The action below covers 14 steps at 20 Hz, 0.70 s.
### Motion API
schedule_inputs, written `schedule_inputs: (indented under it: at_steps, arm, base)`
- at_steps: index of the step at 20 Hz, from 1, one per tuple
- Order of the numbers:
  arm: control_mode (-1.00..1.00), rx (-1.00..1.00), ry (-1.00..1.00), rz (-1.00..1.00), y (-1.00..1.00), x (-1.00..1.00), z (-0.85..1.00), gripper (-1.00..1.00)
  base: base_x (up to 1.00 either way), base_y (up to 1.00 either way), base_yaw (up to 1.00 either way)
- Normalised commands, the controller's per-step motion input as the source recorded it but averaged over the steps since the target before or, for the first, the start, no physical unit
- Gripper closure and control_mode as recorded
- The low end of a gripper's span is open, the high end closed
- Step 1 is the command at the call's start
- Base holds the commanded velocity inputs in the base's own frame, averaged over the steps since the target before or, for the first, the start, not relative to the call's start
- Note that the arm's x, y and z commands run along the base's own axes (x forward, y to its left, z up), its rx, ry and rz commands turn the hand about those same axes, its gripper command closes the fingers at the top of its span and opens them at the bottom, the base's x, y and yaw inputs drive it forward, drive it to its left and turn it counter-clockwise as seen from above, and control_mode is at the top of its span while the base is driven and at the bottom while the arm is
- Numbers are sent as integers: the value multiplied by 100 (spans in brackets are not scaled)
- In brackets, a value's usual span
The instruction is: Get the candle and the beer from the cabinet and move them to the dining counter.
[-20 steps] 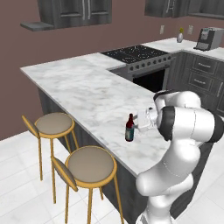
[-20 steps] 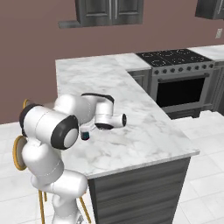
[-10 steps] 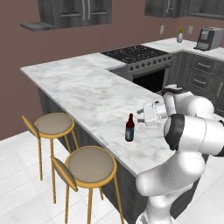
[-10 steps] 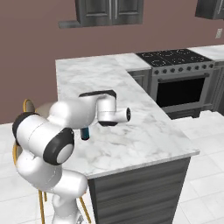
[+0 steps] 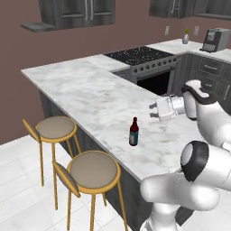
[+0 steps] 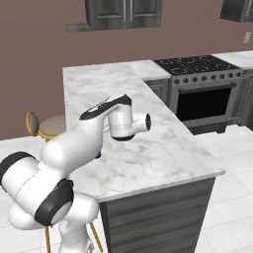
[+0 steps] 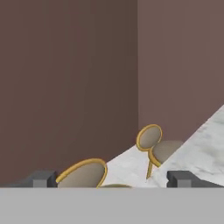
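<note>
A: Where's the beer [image 5: 133,131] sitting right now

B: It's standing upright on the dining counter [image 5: 90,94], near the edge facing the stools [image 5: 92,170], resting on its own base with nothing touching it. That's the marble surface the task is asking for, so I'm judging this half as delivered

A: And the gripper [image 5: 153,109]

B: It's hanging above the surface, off to the side of the bottle and well apart from it, pointing sideways toward the stool side. Jaws are standing wide apart and nothing is between them. In the hand view the two finger tips [image 7: 41,179] are poking up far apart with just wall and stool seats beyond, so it isn't gripping anything

A: Why wide open and level like that

B: My read: a release pose, fingers spread so they aren't clipping the narrow neck, hand sitting at about bottle height. That's a guess from the pose only

A: Candle

B: I'm not finding it on the surface. There's a small dark-bluish bit under the arm in the right base view, too hidden to name

A: Cabinet

B: The cabinet [image 5: 83,11] is hanging on the back wall, doors looking closed from here, far from the arm. I'd say the candle fetch is what's remaining, and the base is needing to drive over there
</note>
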Motion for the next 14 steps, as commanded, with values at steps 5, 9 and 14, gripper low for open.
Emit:
schedule_inputs:
  at_steps: [5,9,14]
  arm:
    - [-100,4,0,-26,0,-66,78,-100]
    - [-100,2,0,-28,0,-72,80,-100]
    - [-100,0,9,-36,14,-68,40,-100]
  base:
    - [0,0,0]
    - [0,0,0]
    - [0,0,0]
